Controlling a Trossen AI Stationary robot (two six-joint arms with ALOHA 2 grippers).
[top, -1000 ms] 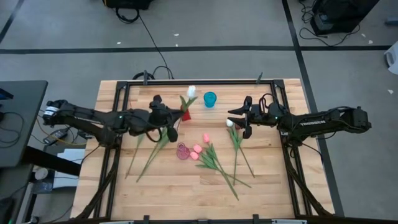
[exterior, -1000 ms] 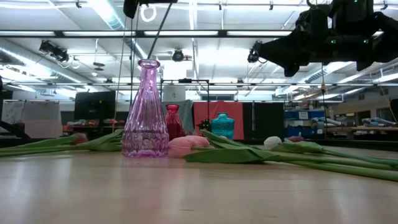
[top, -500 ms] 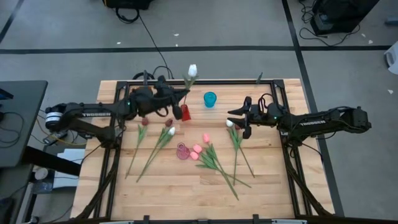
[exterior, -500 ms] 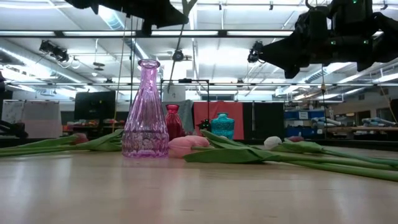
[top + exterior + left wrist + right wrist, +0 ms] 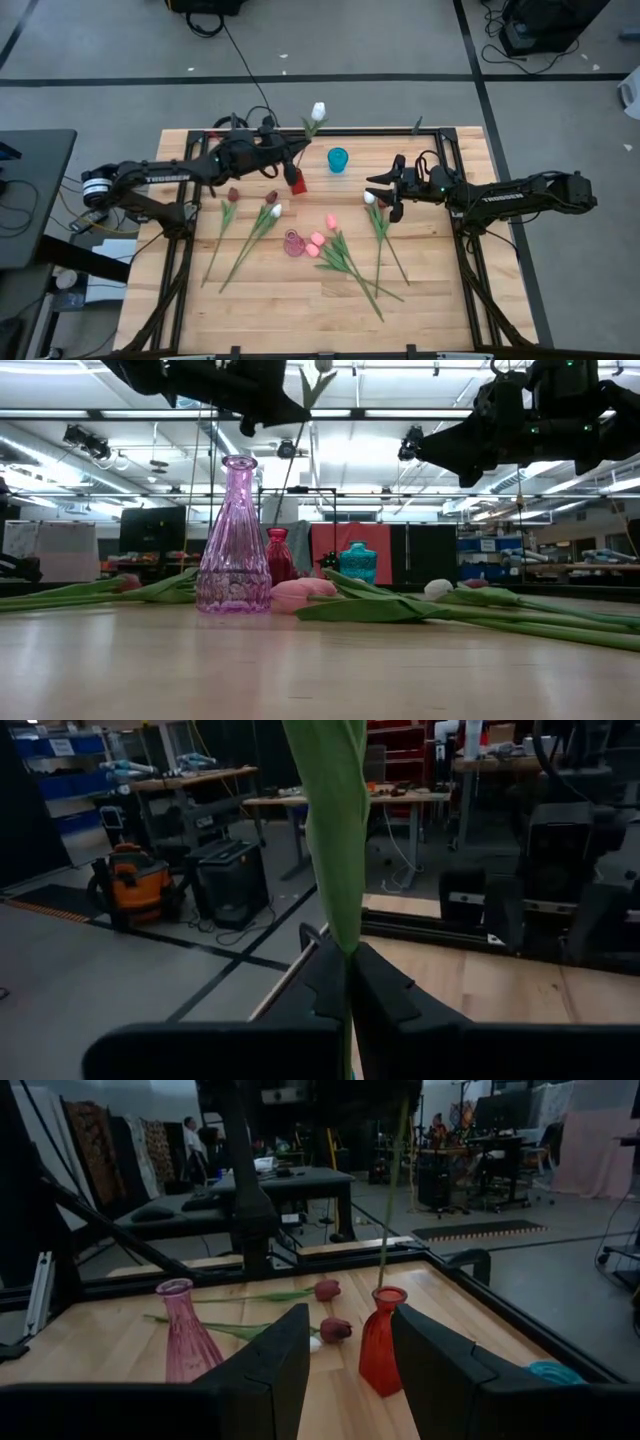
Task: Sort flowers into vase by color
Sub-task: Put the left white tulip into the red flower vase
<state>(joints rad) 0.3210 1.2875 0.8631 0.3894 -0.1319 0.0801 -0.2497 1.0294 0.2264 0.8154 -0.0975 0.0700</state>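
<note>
- High view: the left gripper (image 5: 287, 160) sits over the far part of the table (image 5: 440, 300), closed on the stem of a white tulip (image 5: 318, 111) whose head points past the far table edge. The red vase (image 5: 297, 181) is just under and beside the gripper, on its near-right side; the blue vase (image 5: 338, 160) stands a little further to its right.
- Same view — two maroon tulips (image 5: 232, 196) and one white one lie on the boards nearer than the left gripper, stems running toward the near-left corner. The pink vase (image 5: 293, 243) stands near the table's middle with pink tulips (image 5: 329, 224) touching or just beside it.
- Same view: the right gripper (image 5: 388, 193) hangs with fingers parted and nothing between them; a white-headed tulip (image 5: 369, 199) lies just beside its tips on the left-arm side.
- Low view: the left gripper (image 5: 290, 412) is high up behind the pink vase (image 5: 234, 540), a green leaf rising from it. The right gripper (image 5: 425, 448) is also raised, above the flowers lying flat.
- Left wrist view: the fingers (image 5: 385, 990) are pressed together on a green stem and leaf (image 5: 332, 830) that stands straight up from them.
- Right wrist view: the open fingers (image 5: 435, 1365) frame the red vase (image 5: 381, 1340), from whose mouth a thin stem rises — whether it is inside or just over it cannot be told. Beyond are the pink vase (image 5: 188, 1342) and the two maroon heads (image 5: 334, 1328).
</note>
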